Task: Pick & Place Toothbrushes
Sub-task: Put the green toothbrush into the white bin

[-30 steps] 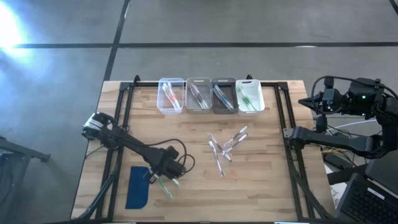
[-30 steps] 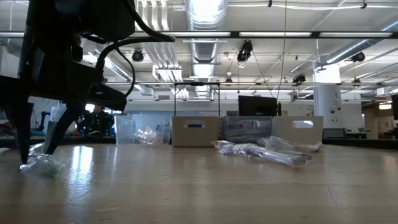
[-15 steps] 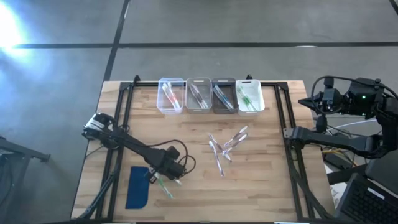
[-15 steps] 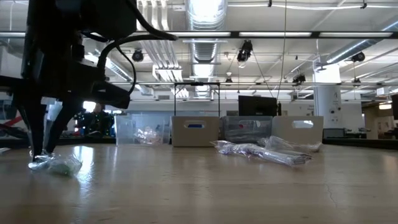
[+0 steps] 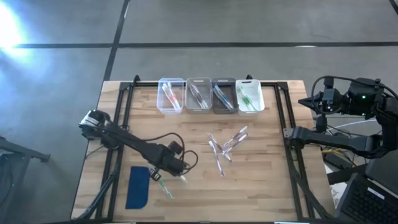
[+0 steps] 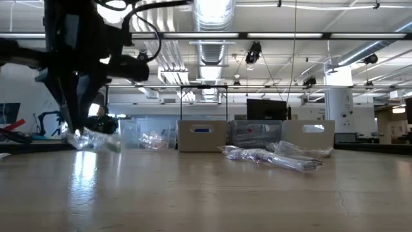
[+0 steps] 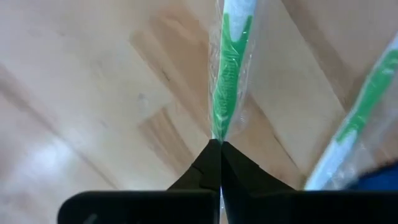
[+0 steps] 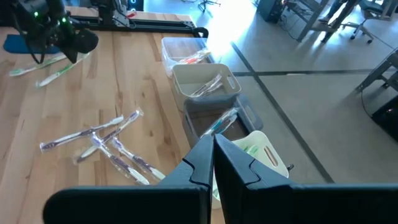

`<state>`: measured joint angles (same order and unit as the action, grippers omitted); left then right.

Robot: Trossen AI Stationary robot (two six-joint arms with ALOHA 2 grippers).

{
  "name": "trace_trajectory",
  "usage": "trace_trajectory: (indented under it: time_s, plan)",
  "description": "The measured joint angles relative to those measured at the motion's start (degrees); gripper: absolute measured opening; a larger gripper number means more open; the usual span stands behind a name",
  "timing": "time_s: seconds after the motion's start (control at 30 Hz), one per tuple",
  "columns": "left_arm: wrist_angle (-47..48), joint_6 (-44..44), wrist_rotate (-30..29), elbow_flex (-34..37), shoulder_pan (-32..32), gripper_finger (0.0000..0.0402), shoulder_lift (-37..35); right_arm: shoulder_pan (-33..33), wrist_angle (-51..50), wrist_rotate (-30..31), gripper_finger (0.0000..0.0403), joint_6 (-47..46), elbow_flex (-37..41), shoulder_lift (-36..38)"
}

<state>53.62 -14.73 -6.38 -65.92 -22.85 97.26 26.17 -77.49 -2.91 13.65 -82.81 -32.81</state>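
Note:
My left gripper (image 5: 170,167) is at the table's near left, shut on a green-handled toothbrush in a clear wrapper (image 7: 227,87), which also shows in the low view (image 6: 96,140). A second wrapped green toothbrush (image 5: 163,187) lies flat on the table next to the dark-blue pad (image 5: 138,186). Several more wrapped toothbrushes (image 5: 224,148) lie in a loose pile at mid-table. My right gripper (image 8: 212,148) is shut and empty, beyond the table's right rail (image 5: 291,133). My left gripper pinches the wrapped toothbrush by its handle (image 7: 219,132) between its two fingertips. The fingers come from above, pointing down. The toothbrush sticks out sideways below the fingers, slightly tilted, lifted clear of the table (image 6: 103,143).
Four small bins (image 5: 210,95) stand in a row at the far edge, each holding toothbrushes. Black rails run along the table's left (image 5: 118,124) and right sides. Bare wood lies between the left gripper and the pile.
My left gripper has shut on the green toothbrush, which lay on the table between its open fingers a second ago, and has gone up and a little toward the right edge. The toothbrush is now lifted clear of the table. The second toothbrush has stayed by the pad.

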Motion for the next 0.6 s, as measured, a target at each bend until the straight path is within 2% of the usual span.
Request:
trace_trajectory:
  time_s: [0.37, 0.43, 0.6]
  plan:
    - [2.6, 0.1, -2.7, -3.3, 1.5, 0.0001, -6.5, 0.0, 2.7, -0.1, 0.0008, -0.7, 0.0, -0.3]
    - [2.7, -0.2, -3.0, -4.0, 2.0, 0.0, -6.6, 0.0, 5.1, -0.1, 0.0008, -5.5, 0.0, -0.6]
    - [2.5, 0.0, -3.6, -6.3, 3.0, 0.0, -6.7, 0.0, 11.8, -0.1, 0.0008, -27.8, 0.0, -1.8]
